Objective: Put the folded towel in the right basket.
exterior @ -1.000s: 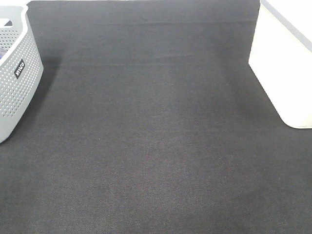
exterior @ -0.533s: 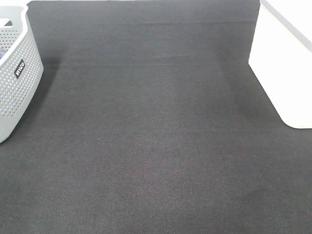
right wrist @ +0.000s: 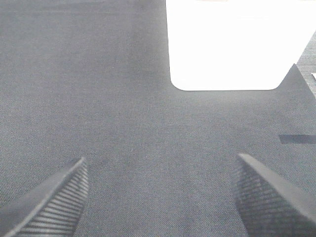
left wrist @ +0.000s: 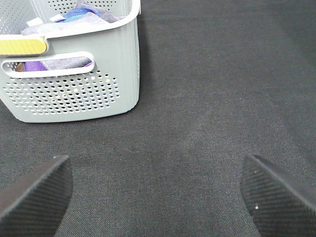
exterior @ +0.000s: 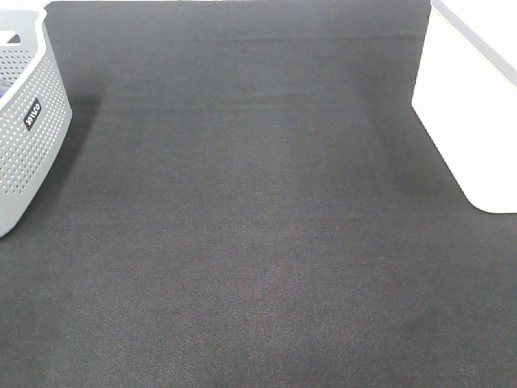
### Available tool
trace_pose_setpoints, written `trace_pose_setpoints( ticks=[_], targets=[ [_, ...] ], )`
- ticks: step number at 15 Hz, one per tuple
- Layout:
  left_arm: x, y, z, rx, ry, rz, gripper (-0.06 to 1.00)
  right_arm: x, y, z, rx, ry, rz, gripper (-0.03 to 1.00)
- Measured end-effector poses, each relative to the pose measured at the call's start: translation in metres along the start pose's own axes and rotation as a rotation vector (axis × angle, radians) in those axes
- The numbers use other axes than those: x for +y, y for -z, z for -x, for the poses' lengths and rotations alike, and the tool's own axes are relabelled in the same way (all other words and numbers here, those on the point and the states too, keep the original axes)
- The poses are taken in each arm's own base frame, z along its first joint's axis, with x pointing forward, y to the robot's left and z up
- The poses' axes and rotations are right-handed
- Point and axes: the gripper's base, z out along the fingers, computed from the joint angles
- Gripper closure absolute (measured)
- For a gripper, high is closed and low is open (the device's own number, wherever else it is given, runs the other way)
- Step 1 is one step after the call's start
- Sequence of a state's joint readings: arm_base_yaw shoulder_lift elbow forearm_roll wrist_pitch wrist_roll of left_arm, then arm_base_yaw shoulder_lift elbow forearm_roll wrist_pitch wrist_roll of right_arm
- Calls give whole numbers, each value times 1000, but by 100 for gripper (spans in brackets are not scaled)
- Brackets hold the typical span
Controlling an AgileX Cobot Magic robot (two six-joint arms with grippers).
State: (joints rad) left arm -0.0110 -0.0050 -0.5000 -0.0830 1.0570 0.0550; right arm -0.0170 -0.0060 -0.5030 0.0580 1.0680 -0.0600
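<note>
A white basket [exterior: 472,105] stands at the right edge of the dark mat; it also shows in the right wrist view [right wrist: 237,44]. I cannot see inside it, and no folded towel shows on the mat. A grey perforated basket [exterior: 24,121] stands at the left edge; in the left wrist view [left wrist: 74,94] it holds bunched blue, purple and grey cloth [left wrist: 81,12]. My left gripper [left wrist: 158,197] is open and empty over the mat in front of the grey basket. My right gripper [right wrist: 160,197] is open and empty in front of the white basket. Neither gripper shows in the exterior view.
The dark mat [exterior: 258,226] covers the whole work surface between the two baskets. A yellow strip [left wrist: 22,46] lies along the grey basket's rim.
</note>
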Motion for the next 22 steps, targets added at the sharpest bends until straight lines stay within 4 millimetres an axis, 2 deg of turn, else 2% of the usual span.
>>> trace_pose_setpoints(
  ticks=[22],
  targets=[
    [0,0,0,0,0,0,7,0,0,0,0,0,0,21]
  ],
)
